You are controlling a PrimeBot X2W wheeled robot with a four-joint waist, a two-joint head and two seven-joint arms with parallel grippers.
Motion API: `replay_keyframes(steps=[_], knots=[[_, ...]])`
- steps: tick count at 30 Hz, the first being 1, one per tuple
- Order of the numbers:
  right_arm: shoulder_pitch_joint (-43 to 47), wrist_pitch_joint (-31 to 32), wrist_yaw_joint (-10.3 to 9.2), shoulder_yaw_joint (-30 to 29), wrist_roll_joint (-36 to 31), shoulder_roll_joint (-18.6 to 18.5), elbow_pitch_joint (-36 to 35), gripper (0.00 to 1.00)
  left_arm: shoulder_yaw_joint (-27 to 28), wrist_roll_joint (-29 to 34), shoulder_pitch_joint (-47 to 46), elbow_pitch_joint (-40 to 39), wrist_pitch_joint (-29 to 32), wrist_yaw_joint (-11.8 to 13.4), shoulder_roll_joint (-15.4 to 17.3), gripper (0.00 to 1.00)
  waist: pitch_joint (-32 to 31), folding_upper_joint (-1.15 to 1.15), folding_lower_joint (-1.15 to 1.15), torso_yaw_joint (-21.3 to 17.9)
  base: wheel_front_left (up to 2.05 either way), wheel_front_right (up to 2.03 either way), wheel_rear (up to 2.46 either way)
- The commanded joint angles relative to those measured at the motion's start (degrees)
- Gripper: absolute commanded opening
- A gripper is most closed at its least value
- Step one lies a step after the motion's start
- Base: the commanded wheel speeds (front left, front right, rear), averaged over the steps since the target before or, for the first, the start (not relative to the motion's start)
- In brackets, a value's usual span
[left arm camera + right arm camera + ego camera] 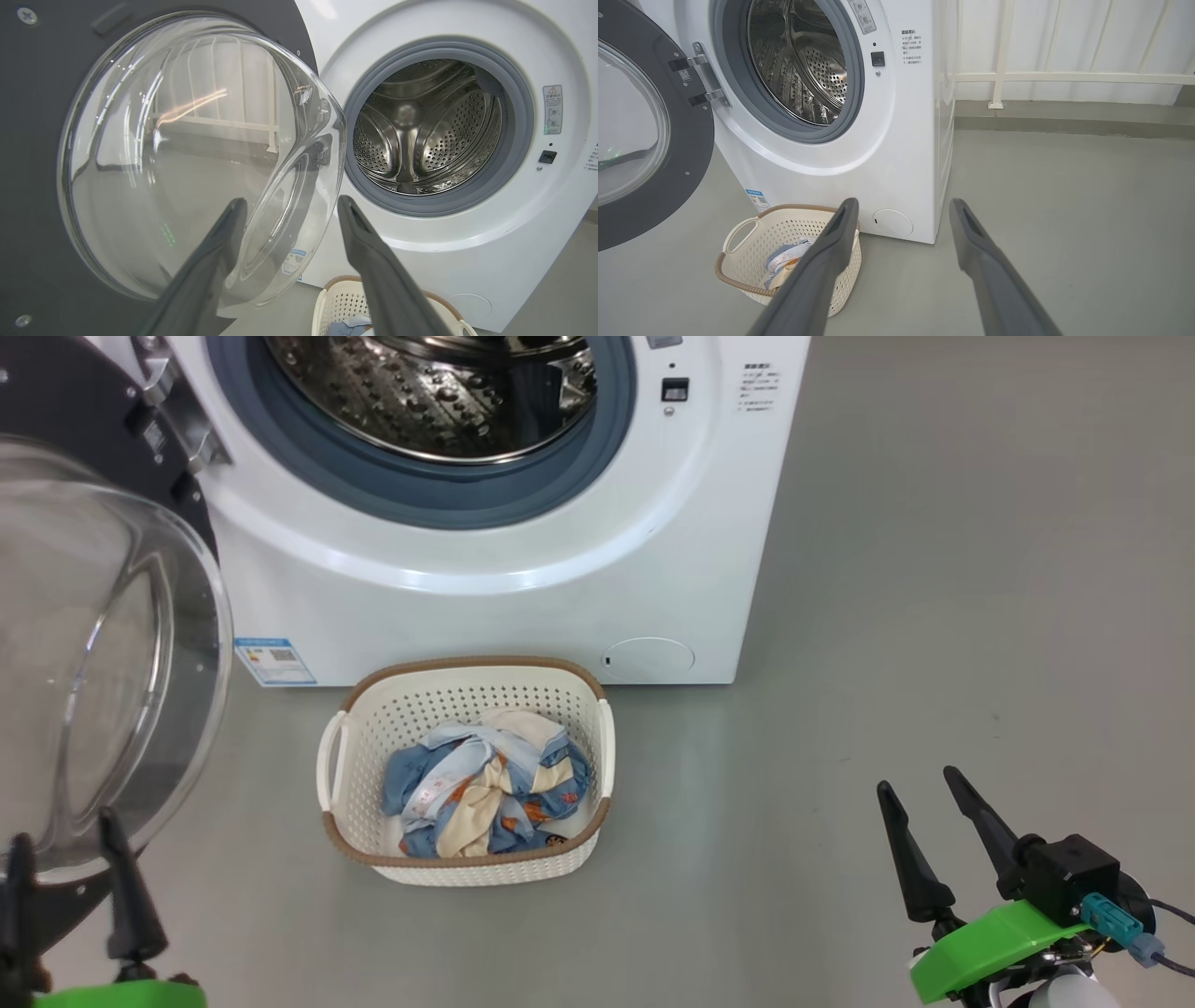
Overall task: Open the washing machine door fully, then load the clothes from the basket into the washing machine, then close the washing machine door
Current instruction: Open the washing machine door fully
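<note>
- The left claw [70, 896] is spread wide and holds nothing. It is near, just by the door [103, 663].
- The door is swung out to the left. It looks open enough, so I think the clothes come next.
- The basket [467, 665] sits on the floor in front of the washer [653, 523]. The clothes [485, 784] lie in a heap inside it.
- Come down on the middle of the heap and pinch deep.
- Lift high, then reach far into the drum [439, 392] before letting go.
- The right claw [924, 803] is spread and empty too, well apart from the basket.
</note>
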Motion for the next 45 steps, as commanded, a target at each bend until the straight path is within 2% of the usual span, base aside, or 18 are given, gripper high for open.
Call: replay_keyframes(steps=[1, 5, 15, 19, 28, 35, 45], knots=[[-0.7, -0.7, 0.09, 1.5, 0.2, 0.0, -1.6, 1.0, 0.9, -0.5, 0.0, -2.0, -0.2, 0.8, 1.4, 1.0, -0.4, 0.0, 0.0, -0.6, 0.0, 0.0, 0.0], [-0.4, -0.7, 0.09, 1.7, 0.1, 0.3, -2.0, 1.0, -2.4, 0.5, 1.9, -3.1, -0.2, 1.7, 1.4, 1.0, -0.9, 0.0, 0.0, -1.7, 0.0, 0.0, 0.0], [0.2, -0.7, 0.09, 2.2, -0.1, 0.5, -2.9, 1.0, -9.3, 2.6, 4.7, -2.6, -0.2, 1.1, 1.4, 1.0, -2.5, 0.0, 0.0, -4.3, 0.0, 0.0, 0.0], [0.2, -0.7, 0.09, 2.3, -0.3, 0.5, -3.2, 1.0, -11.4, 2.5, 5.4, -2.4, -0.2, 1.7, 1.4, 1.0, -3.0, 0.0, 0.0, -5.1, 0.0, 0.0, 0.0], [0.6, -0.7, 0.09, 2.3, -0.5, 0.6, -3.9, 1.0, -13.2, 2.8, 7.0, -2.7, -0.2, 1.9, 1.4, 1.0, -3.3, 0.0, 0.0, -6.2, 0.0, 0.0, 0.0], [0.9, -0.7, 0.09, 1.8, -0.7, 0.8, -4.2, 1.0, -13.6, 3.6, 7.6, -2.8, -0.2, 3.6, 1.4, 1.0, -3.3, 0.0, 0.0, -6.0, 0.0, 0.0, 0.0], [0.7, -0.7, 0.09, 1.9, -0.9, 1.1, -4.2, 1.0, -13.8, 3.6, 7.4, -2.6, -0.2, 3.3, 1.4, 1.0, -3.3, 0.0, 0.0, -5.6, 0.0, 0.0, 0.0]])
